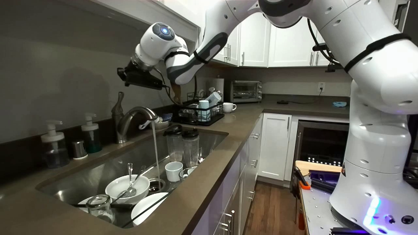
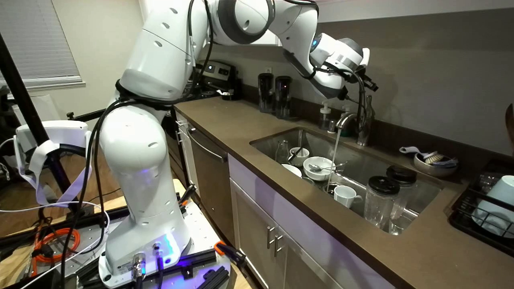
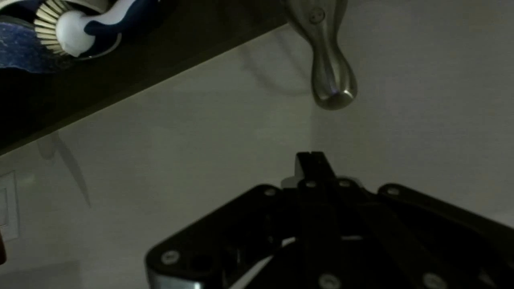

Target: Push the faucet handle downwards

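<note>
The faucet handle [image 1: 119,101] is a brushed-metal lever standing upright on top of the arched faucet [image 1: 123,125], beside the wall. It also shows in an exterior view [image 2: 370,107], partly behind a cable, and hanging down from the top edge in the wrist view [image 3: 333,76]. Water runs from the spout into the sink. My gripper [image 3: 311,154] is shut and empty, its two fingertips together. In both exterior views it is above the handle and apart from it [image 1: 122,75] [image 2: 374,85]. In the wrist view a strip of wall shows between the fingertips and the handle's rounded end.
The wall [image 1: 65,65] rises close behind the faucet. Pump bottles [image 1: 54,143] stand beside the faucet on the counter. The sink [image 1: 75,182] holds bowls, cups and lidded jars. A brush bowl [image 2: 433,165] and a dish rack [image 1: 202,114] stand on the faucet's other side.
</note>
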Robot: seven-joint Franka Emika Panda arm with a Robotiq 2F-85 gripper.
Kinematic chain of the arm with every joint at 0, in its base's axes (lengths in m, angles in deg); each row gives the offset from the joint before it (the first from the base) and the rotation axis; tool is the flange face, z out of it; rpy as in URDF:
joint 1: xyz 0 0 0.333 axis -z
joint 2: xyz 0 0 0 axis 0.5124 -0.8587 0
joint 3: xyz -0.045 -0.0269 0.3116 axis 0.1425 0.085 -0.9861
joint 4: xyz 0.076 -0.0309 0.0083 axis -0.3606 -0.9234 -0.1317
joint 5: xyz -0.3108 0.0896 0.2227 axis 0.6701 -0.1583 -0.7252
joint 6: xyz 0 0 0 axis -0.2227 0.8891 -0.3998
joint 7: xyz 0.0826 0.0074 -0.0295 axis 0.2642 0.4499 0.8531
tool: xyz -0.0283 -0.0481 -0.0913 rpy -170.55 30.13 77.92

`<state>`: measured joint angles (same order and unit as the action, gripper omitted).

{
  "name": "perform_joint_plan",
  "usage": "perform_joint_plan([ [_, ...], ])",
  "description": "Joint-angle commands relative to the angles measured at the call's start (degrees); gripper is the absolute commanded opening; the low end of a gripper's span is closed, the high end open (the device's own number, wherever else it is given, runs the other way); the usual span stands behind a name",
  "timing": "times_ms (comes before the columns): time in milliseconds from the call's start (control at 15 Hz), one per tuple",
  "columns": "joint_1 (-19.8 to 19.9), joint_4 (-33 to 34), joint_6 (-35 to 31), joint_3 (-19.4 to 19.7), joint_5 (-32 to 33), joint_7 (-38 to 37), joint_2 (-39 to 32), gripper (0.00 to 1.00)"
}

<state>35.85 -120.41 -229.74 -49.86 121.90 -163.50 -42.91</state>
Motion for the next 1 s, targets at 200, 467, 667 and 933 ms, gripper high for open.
perform_joint_plan([
  [200,0.51,6.85,-6.06,0.00,0.80,1.12,-5.57,0.04],
  [467,1.89,4.05,-6.97,-2.14,-0.99,8.18,-5.37,0.04],
  [667,3.16,2.10,-6.93,-3.83,-2.08,13.94,-4.31,0.04],
  [933,5.82,-1.19,-5.38,-7.59,-4.52,21.70,-2.64,0.04],
])
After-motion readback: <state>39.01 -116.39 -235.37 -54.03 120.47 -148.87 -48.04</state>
